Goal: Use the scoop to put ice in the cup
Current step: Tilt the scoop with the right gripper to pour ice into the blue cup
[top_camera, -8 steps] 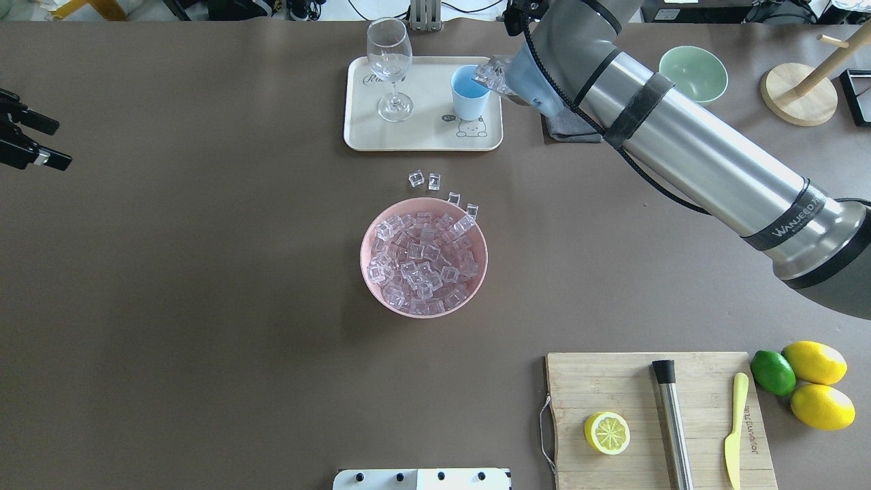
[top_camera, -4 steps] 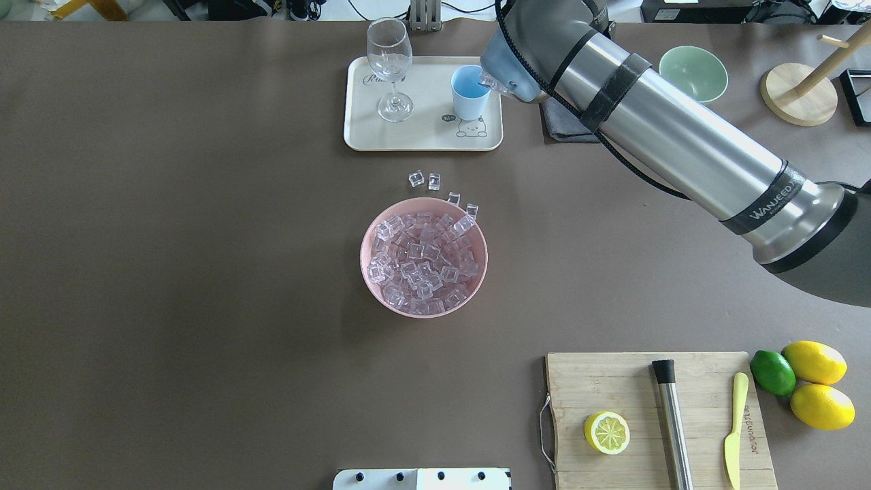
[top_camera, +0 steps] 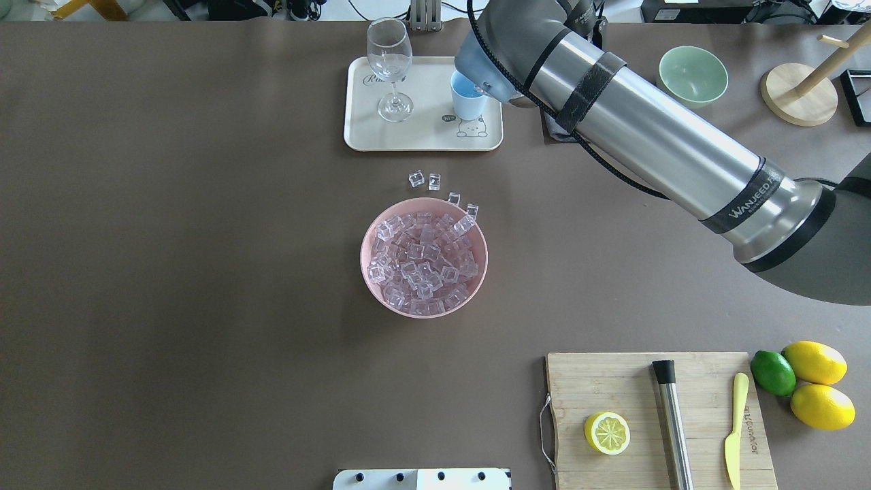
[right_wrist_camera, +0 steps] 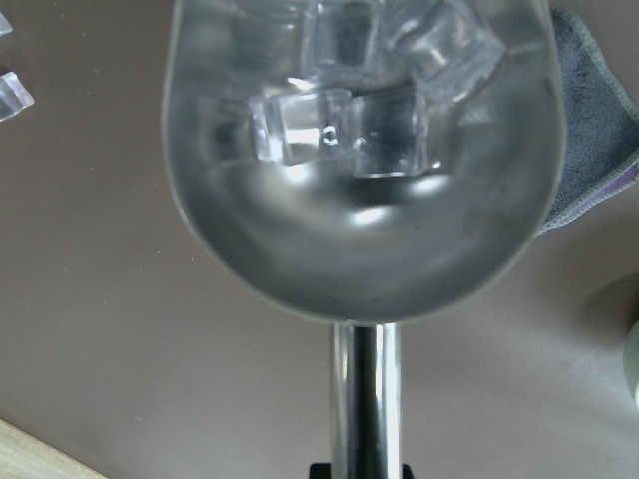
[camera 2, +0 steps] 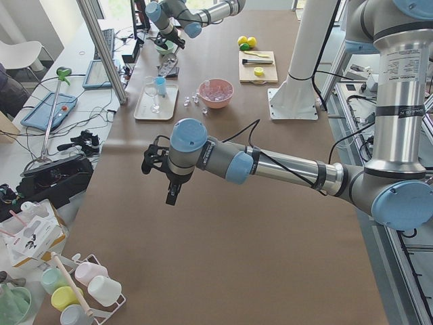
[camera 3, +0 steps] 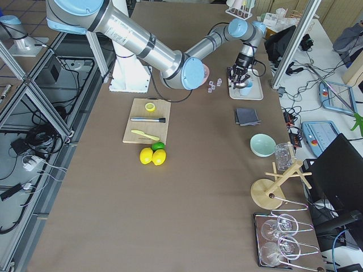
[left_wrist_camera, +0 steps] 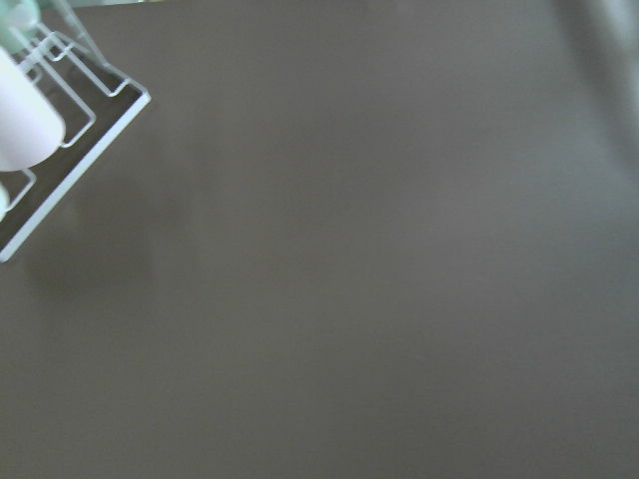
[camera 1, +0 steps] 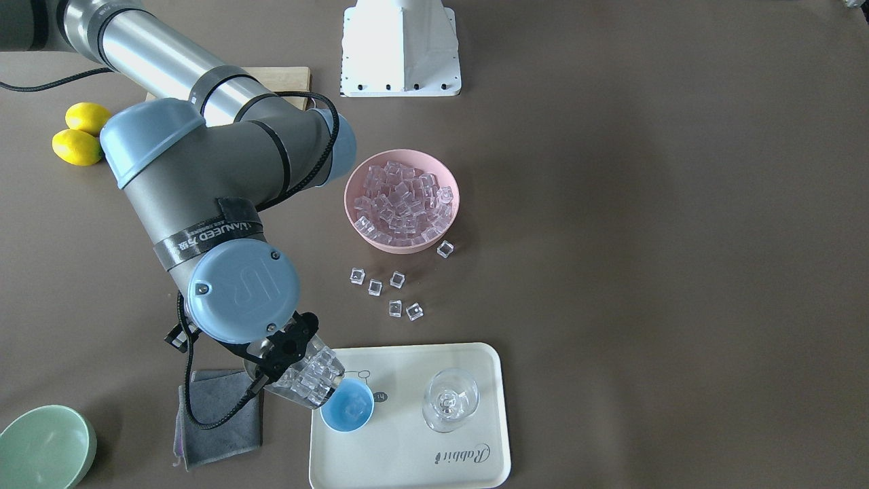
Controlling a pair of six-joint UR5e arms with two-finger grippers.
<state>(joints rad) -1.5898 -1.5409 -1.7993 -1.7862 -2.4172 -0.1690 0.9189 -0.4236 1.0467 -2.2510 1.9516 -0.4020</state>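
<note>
Over the cup (camera 1: 337, 415), the scoop (right_wrist_camera: 359, 249) of ice (camera 1: 313, 372) has turned slightly.

From overhead, a bowl (top_camera: 363, 262) of ice (top_camera: 422, 262) sits central on the worktop (top_camera: 204, 272), stray cubes (top_camera: 416, 179) at its 12 o'clock, before a tray (top_camera: 425, 129) carrying the cup (top_camera: 468, 102) and, at the cup's 9 o'clock, a stemmed glass (top_camera: 390, 68). The scoop (right_wrist_camera: 364, 239) hangs at the cup's 3 o'clock; a cutting board (top_camera: 578, 381) lies at the bowl's 4 o'clock.

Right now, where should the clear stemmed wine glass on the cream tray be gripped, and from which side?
Probably the thin stem of the clear stemmed wine glass, tool level, coming from the robot's left. The glass stands upright on the cream tray, and the small light blue cup and shiny silver metal scoop crowd its other side.
</note>
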